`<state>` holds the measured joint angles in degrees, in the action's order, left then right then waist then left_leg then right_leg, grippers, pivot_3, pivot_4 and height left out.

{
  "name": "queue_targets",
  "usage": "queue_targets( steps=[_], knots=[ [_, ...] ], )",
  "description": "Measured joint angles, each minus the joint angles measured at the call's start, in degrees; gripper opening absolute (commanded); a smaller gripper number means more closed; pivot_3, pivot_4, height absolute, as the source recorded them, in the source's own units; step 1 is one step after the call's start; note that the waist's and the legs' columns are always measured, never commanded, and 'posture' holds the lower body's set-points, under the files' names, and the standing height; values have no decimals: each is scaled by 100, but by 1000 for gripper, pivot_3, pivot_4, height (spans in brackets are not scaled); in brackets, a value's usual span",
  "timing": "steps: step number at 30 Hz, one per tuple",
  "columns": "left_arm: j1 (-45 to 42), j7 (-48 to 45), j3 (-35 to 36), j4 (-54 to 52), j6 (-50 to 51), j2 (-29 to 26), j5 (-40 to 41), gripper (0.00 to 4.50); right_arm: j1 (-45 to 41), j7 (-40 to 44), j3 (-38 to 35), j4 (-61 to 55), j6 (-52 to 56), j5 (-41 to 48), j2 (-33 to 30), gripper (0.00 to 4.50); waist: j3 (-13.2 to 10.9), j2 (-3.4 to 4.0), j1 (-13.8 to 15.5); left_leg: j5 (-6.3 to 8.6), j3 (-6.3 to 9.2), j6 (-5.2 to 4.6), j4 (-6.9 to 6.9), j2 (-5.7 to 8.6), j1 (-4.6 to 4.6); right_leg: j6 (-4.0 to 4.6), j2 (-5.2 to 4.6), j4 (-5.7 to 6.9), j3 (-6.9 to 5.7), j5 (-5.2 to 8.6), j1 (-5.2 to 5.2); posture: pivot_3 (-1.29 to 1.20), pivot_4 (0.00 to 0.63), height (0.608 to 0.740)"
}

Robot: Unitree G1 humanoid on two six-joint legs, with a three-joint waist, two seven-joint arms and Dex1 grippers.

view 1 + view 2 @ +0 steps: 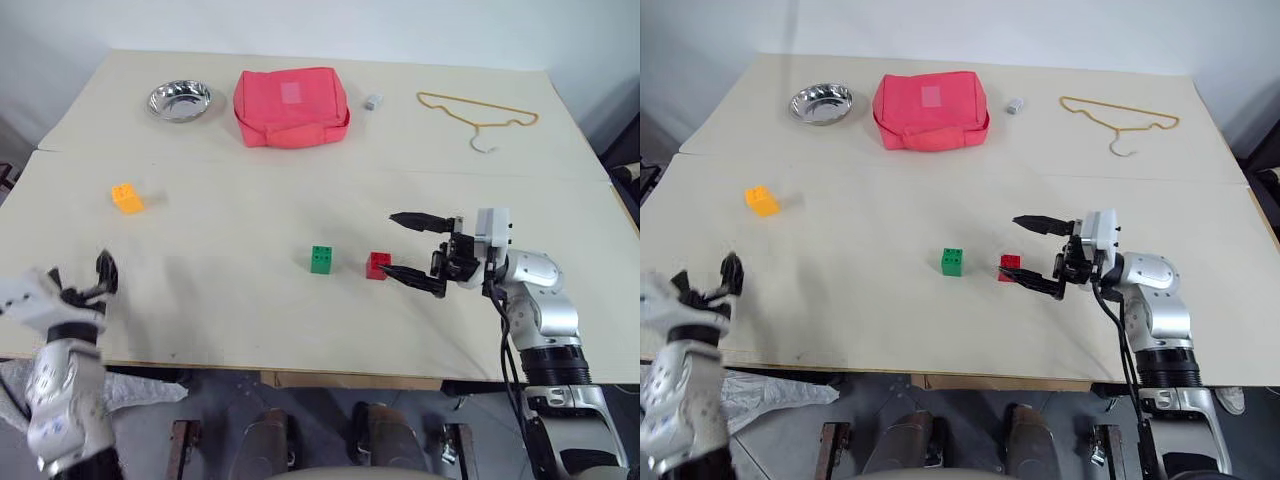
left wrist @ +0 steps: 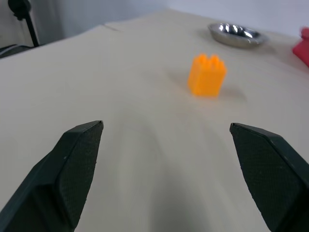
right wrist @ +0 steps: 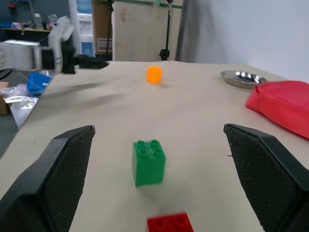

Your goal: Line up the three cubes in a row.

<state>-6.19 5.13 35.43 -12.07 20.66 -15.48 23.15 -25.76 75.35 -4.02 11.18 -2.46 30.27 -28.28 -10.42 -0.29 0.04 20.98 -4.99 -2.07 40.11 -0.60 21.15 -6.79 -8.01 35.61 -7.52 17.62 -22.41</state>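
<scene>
The orange-yellow cube (image 1: 127, 198) stands alone on the left part of the table (image 1: 230, 300). The green cube (image 1: 322, 259) and the red cube (image 1: 378, 265) sit close together near the middle, a small gap between them. My right gripper (image 1: 390, 243) is open and points left, just right of the red cube. Its nearer fingertip is next to the red cube (image 3: 170, 224), and I cannot tell if they touch. My left gripper (image 1: 78, 275) is open at the table's front left edge. It faces the orange-yellow cube (image 2: 207, 75) with nothing between its fingers (image 2: 72, 164).
Along the far side lie a steel bowl (image 1: 180, 100), a red pouch (image 1: 291, 106), a small grey block (image 1: 373, 101) and a yellow hanger (image 1: 478, 112). A seam crosses the table behind the cubes.
</scene>
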Motion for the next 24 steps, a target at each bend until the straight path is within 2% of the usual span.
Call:
queue_targets(
  steps=[3, 7, 14, 19, 22, 24],
  knots=[
    [-885, 505, -251, 432, 285, -47, -241, 4467, -8, -3, 3, -18, 18, -1, -6, 4500, 0, 0, -13, -1, -6, 1, 0, -3, 0, 0, 10, 0, 2, 0, -2, 0, 150, 740],
    [-1863, 602, -615, 1491, 145, -173, -557, 4467, -22, -3, 40, -46, 56, -3, -1, 4500, 0, -1, -14, -2, -14, 3, -1, -6, 0, 0, 19, -2, 7, 0, -6, 0, 150, 740],
    [-2924, 840, -754, 3376, -275, -514, -977, 4467, -18, -79, 62, -102, 121, -6, 13, 4500, 0, -2, -5, -2, -14, 5, 0, -8, 2, -1, 22, -2, 7, -1, -8, 0, 150, 740],
    [-3186, 836, -905, 4030, -542, -679, -1130, 4467, 24, -167, 61, -209, 122, -7, 24, 4500, 0, -2, -5, -2, -12, 5, -2, -7, 3, -2, 22, -3, 4, -1, -8, 0, 150, 740],
    [-3346, 698, -939, 4485, -666, -818, -1130, 3860, 64, -229, 60, -225, 123, -6, 31, 4500, 0, -2, -6, -2, -12, 5, -1, -7, 3, -2, 22, -3, 5, -1, -8, 0, 150, 740],
    [-3411, 654, -954, 4656, -730, -876, -1131, 3234, 121, -264, 60, -287, 122, -6, 32, 4500, 0, -2, -6, -2, -12, 5, -1, -8, 3, -2, 22, -3, 5, -1, -8, 0, 150, 740]
  ],
)
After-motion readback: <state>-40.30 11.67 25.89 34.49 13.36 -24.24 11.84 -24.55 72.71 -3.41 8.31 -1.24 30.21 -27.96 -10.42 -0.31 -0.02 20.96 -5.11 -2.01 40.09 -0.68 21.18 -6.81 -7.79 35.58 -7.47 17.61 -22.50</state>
